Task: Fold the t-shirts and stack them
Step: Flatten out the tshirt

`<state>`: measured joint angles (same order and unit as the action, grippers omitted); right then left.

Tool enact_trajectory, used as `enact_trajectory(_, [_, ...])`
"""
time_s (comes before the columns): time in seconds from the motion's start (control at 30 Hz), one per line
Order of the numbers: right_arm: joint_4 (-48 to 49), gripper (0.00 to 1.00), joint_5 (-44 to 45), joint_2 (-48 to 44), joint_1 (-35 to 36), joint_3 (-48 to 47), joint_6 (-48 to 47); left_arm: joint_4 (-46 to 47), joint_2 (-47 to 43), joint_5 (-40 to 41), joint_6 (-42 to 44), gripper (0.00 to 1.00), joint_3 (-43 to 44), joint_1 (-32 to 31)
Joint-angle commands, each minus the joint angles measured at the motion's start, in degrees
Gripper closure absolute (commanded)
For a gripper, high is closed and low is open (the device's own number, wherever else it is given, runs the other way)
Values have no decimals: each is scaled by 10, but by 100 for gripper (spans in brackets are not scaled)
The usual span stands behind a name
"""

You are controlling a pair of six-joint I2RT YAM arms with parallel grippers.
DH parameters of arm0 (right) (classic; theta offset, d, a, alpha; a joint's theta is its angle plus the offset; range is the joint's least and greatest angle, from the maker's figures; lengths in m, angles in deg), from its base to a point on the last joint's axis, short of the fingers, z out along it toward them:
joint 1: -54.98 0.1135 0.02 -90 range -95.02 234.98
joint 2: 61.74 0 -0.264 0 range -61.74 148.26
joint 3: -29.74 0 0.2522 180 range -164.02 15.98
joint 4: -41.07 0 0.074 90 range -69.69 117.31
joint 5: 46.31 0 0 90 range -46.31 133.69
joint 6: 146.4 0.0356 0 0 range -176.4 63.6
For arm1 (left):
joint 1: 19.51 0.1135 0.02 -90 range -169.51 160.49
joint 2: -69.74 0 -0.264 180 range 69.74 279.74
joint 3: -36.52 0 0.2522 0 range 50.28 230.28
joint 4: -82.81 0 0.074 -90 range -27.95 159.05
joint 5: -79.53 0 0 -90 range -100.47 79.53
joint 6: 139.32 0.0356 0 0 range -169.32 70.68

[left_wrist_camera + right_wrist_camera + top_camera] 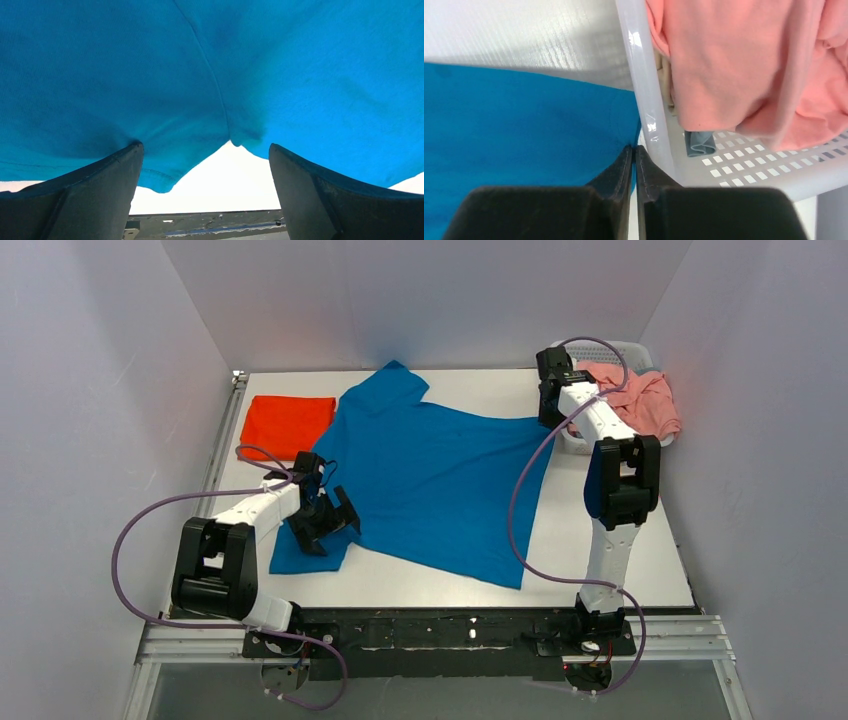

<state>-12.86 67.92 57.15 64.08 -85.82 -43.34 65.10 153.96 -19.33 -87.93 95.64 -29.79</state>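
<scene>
Right jaws pressed together by basket (644, 90), grey cloth (699, 143) inside seen wrist-only

Three t-shirts, one basket, two arms

The one table (430, 590) carries one blue t-shirt (440, 485), one orange t-shirt (290, 425) and one white basket (632, 346), which holds one pink t-shirt (645, 400) and one small grey item (700, 142). There are two arms with one tool each: the left tool (328, 525) and the right tool (634, 165).
</scene>
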Motion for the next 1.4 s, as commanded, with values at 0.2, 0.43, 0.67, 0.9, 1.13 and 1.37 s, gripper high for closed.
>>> enact_trajectory(0.2, [5, 49, 9, -25, 14, -21, -50, -74, -39, -66, -16, 2, -31, -3])
enact_trajectory(0.43, [9, 24, -104, -87, 51, -4, -36, -111, -106, -58, -4, 2, 30, -4])
enact_trajectory(0.67, [8, 16, -188, -150, 113, 62, 14, -116, -49, 14, 9, 2, 128, 1])
enact_trajectory(0.9, [34, 15, -276, -183, 198, 190, 100, -97, 110, -4, 21, 2, 199, 12])
enact_trajectory(1.13, [95, 15, -306, -176, 222, 311, 154, -64, 144, -37, -12, 2, 129, 12])
enact_trajectory(1.37, [79, 16, -262, -182, 210, 390, 158, -21, 65, -52, -85, 2, -15, -32])
